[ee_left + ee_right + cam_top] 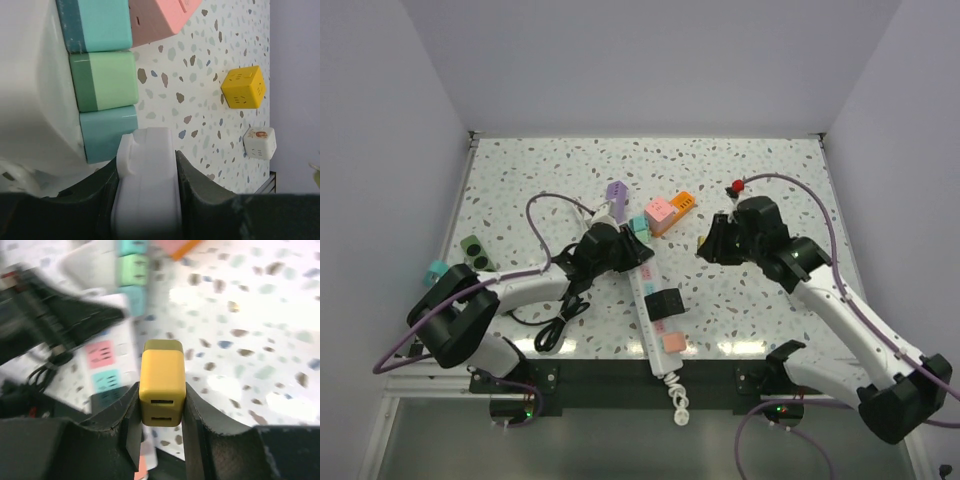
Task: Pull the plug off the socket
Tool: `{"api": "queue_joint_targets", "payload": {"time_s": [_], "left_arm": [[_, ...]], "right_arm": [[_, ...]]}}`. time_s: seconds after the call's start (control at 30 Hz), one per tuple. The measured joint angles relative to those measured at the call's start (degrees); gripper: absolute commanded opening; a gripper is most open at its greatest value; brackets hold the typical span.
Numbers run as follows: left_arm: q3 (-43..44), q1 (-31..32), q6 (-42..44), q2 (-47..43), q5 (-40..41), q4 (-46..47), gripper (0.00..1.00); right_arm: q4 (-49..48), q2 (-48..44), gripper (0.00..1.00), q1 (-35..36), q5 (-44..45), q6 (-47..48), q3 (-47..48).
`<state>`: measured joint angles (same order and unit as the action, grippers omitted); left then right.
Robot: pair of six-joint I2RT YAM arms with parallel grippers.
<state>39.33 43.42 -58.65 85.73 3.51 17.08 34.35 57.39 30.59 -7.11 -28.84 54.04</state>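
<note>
top view, power strip (647, 285): is held slantwise over the worktop (770, 180) between the two arms, with coloured plugs along it.
top view, left tool (623, 245): at the strip's far end, holding it up.
top view, right tool (708, 243): off to the strip's right, apart from it.
left wrist, left tool (147, 167): closed on the white strip's far end, one finger on each flat side.
left wrist, strip's far end: in front of a teal plug (107, 137) that sits next to a green plug (105, 82).
left wrist, loose items: a yellow cube (243, 87) and a white cube (260, 142) lie well apart on the worktop.
right wrist, right tool (161, 405): clamped on a yellow plug (161, 375), held above the worktop and clear of the blurred strip.
handling, white strip: a hard, smooth, light shell, likely slippery.
handling, grip: on the flat sides, at the strip's far end.
</note>
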Motion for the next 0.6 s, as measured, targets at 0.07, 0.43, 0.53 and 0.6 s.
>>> {"api": "queue_joint_targets", "payload": {"time_s": [0.07, 0.43, 0.53, 0.6], "left_arm": [[-0.42, -0.66, 0.7, -1.27, -0.39, -1.31, 0.0], [5.27, -1.09, 7.93, -4.61, -6.56, -8.68, 0.0], [6.05, -1.09, 9.51, -5.62, -6.82, -10.19, 0.0], [6.36, -1.09, 10.03, -5.75, -6.88, -10.88, 0.0]], "right_arm": [[3.78, 4.09, 0.0, -1.07, 6.84, -1.27, 2.6], [15.43, 29.05, 0.0, -16.74, 24.15, -7.54, 7.17], [14.62, 31.01, 0.0, -16.7, 24.15, -8.66, 5.35], [14.32, 33.18, 0.04, -16.76, 24.26, -9.35, 4.11]]}}
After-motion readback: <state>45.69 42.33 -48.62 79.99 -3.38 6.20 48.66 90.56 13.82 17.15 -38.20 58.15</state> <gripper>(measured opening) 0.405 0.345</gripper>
